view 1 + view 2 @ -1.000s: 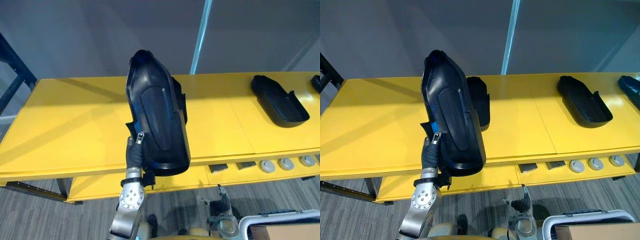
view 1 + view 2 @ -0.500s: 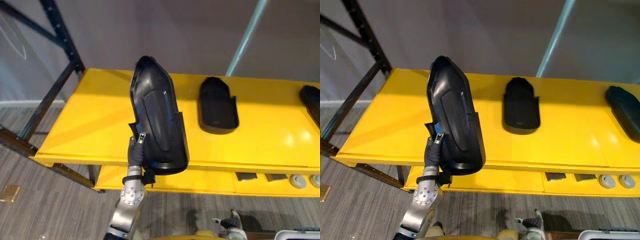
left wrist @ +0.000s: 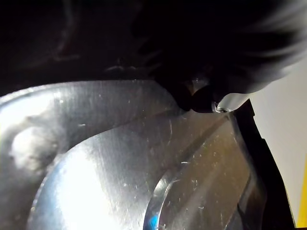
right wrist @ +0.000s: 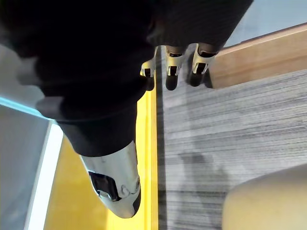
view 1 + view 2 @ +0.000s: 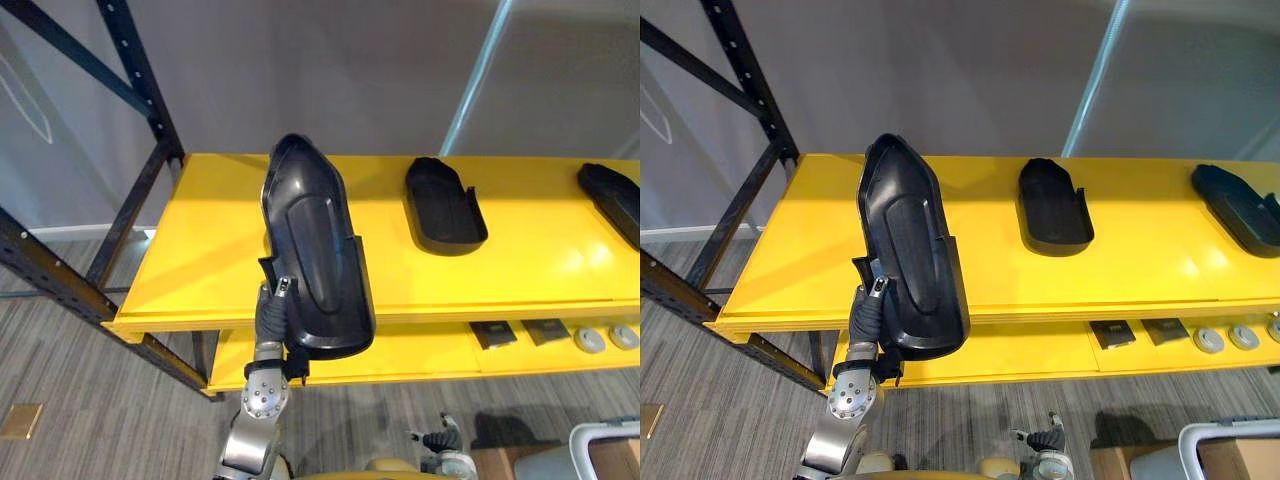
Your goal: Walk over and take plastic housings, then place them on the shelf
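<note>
Holding the housing (image 5: 315,255) by its low edge with curled thumb, the left hand (image 5: 272,312) is raised before the yellow shelf (image 5: 200,265). The housing stands upright, long axis vertical, narrow end up. Second housing (image 5: 445,205) and third housing (image 5: 612,200) lie flat on the shelf. Right hand (image 4: 173,69) hangs with fingers relaxed.

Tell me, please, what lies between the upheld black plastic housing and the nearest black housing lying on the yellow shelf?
The yellow shelf is bare between the held housing and the lying housing, in both eye views.
</note>
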